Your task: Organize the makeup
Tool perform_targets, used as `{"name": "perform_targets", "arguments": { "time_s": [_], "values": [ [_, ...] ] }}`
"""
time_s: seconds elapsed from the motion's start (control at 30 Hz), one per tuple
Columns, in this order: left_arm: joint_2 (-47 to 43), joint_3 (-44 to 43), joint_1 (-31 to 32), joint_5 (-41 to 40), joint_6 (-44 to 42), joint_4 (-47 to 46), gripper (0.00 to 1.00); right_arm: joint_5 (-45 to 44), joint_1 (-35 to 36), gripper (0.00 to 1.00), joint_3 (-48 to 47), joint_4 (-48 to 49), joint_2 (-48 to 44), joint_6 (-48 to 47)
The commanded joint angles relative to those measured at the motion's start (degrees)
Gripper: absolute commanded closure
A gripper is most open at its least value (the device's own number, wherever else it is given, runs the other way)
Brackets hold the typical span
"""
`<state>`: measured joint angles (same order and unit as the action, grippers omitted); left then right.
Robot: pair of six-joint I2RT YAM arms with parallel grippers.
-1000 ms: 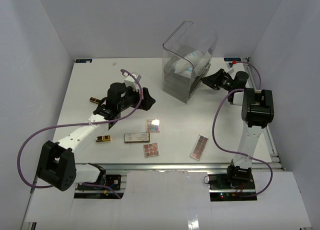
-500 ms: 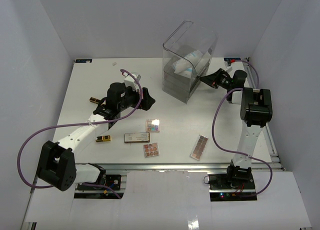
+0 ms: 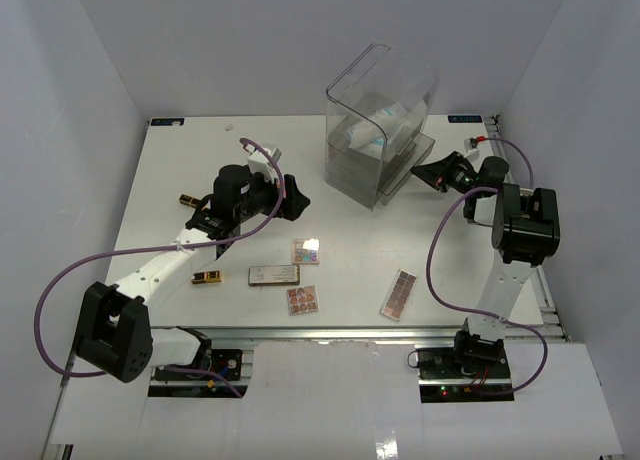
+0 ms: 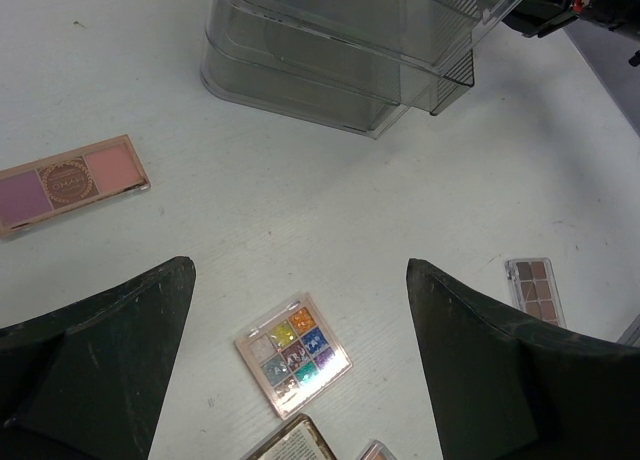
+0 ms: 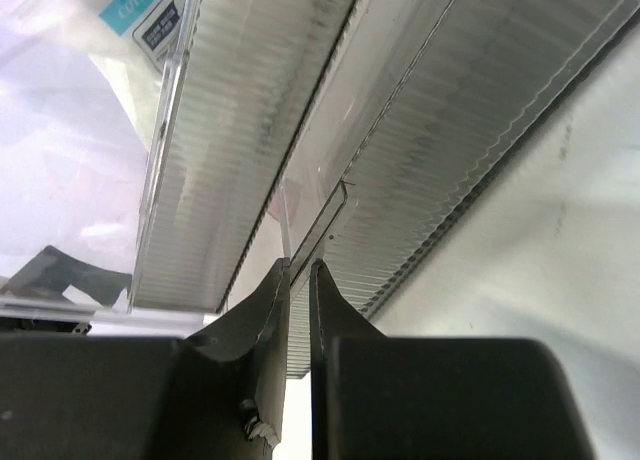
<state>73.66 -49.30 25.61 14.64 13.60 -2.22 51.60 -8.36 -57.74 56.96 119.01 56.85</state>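
Clear plastic drawer box [image 3: 380,100] stands upper right of centre in the top view. White-and-blue packets [image 3: 372,130] lie in its open top. My right tool [image 3: 420,167] is at a drawer [image 3: 420,148] jutting out to the right. My left tool [image 3: 296,202] hangs mid-frame over the desk [image 3: 200,150]. Makeup lies lower centre: multicolour palette [image 3: 305,251], grey compact [image 3: 273,274], pink-brown palette [image 3: 302,299], brown palette [image 3: 398,295], black-gold tube [image 3: 208,277].

Left wrist: my fingers [image 4: 100,350] are wide apart with nothing between them. Multicolour palette is lower centre, pink palette [image 4: 70,180] far left.

Right wrist: my fingers [image 5: 255,320] are pinched together, clamped on the drawer's thin clear lip, centre frame.
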Motion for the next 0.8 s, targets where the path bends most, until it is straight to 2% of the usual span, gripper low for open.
{"name": "perform_targets", "arguments": {
  "time_s": [0.0, 0.37, 0.6, 0.67, 0.77],
  "values": [
    [-2.32, -0.27, -0.21, 1.53, 0.23, -1.30, 0.02, 3.53, -3.00, 0.92, 3.41, -3.33, -3.60, -8.12],
    [-3.40, -0.16, -0.21, 2.04, 0.46, -1.36, 0.02, 5.92, -7.68, 0.92, 7.66, -9.90, -8.96, -13.46],
    [-4.23, -0.01, -0.21, 1.97, 0.38, -1.30, 0.02, 5.35, -8.25, 0.92, 7.02, -12.41, -10.20, -15.81],
    [-4.49, 0.08, -0.21, 1.91, 0.38, -1.33, 0.02, 5.44, -8.34, 0.84, 6.06, -14.05, -9.82, -16.94],
    [-4.29, 0.02, -0.21, 2.23, 0.38, -1.33, 0.02, 6.16, -8.45, 0.63, 4.31, -17.74, -9.61, -19.76]
  ]
}}
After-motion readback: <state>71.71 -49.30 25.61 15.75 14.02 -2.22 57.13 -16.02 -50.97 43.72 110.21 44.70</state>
